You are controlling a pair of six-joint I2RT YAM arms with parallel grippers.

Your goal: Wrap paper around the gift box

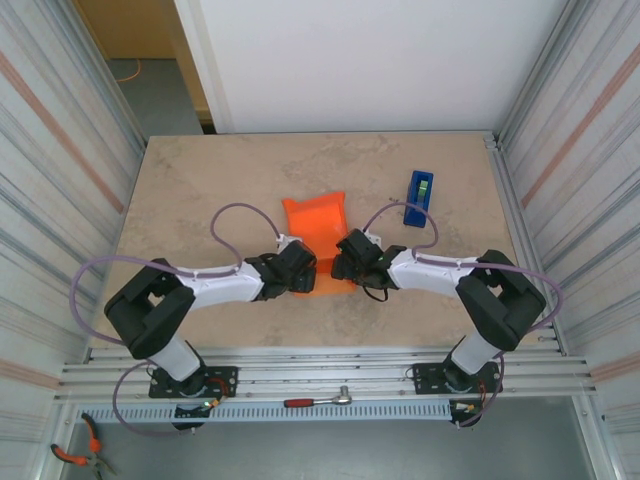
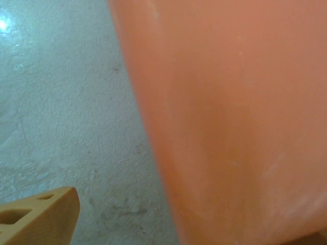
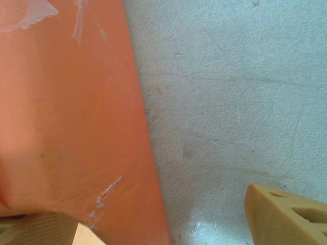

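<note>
The orange paper (image 1: 316, 222) lies folded in a hump at the table's middle, and the gift box is hidden. My left gripper (image 1: 303, 272) and right gripper (image 1: 343, 262) meet over the paper's near end. In the left wrist view the paper (image 2: 230, 122) covers the right side. One tan fingertip (image 2: 43, 217) stands apart from its edge, so the left gripper (image 2: 179, 222) is open. In the right wrist view the paper (image 3: 66, 117) carries clear tape strips (image 3: 30, 13). The right gripper (image 3: 163, 217) is open, one fingertip (image 3: 286, 214) on bare table, the other at the paper's lower edge.
A blue tape dispenser (image 1: 419, 197) with a green roll stands to the right of the paper. Corrugated walls close in the beige table (image 1: 200, 190) on both sides. A ratchet (image 1: 318, 401) and pliers (image 1: 85, 450) lie below the table's near edge.
</note>
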